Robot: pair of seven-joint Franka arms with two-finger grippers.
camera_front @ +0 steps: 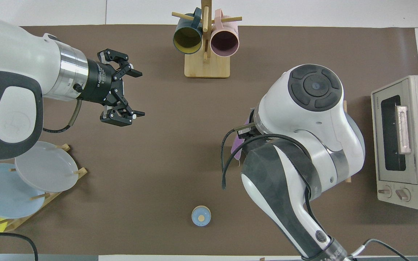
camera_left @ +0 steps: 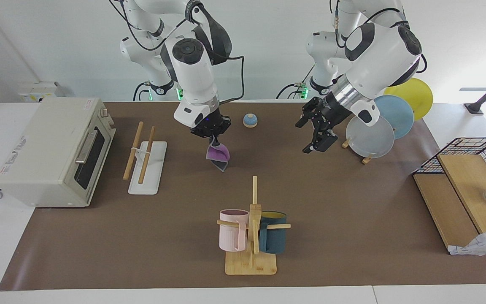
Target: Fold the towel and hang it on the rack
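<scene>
The towel point(camera_left: 218, 155), purple with a dark grey back, hangs bunched from my right gripper point(camera_left: 212, 141), which is shut on its upper edge. It hangs in the air over the brown mat, between the rack point(camera_left: 141, 152) and the middle of the table. The rack is two light wooden rods on a white base, standing beside the toaster oven. In the overhead view my right arm covers the gripper and most of the rack, and only a purple sliver of towel point(camera_front: 236, 150) shows. My left gripper point(camera_left: 318, 143) point(camera_front: 138, 93) waits open and empty above the mat, beside the plate stand.
A toaster oven point(camera_left: 53, 152) stands at the right arm's end. A bamboo mug stand point(camera_left: 251, 228) with a pink and a teal mug sits mid-table, farther from the robots. A plate stand point(camera_left: 378, 126), a small blue round knob point(camera_left: 249, 120) and a wire basket with wooden boards point(camera_left: 458, 185) are also here.
</scene>
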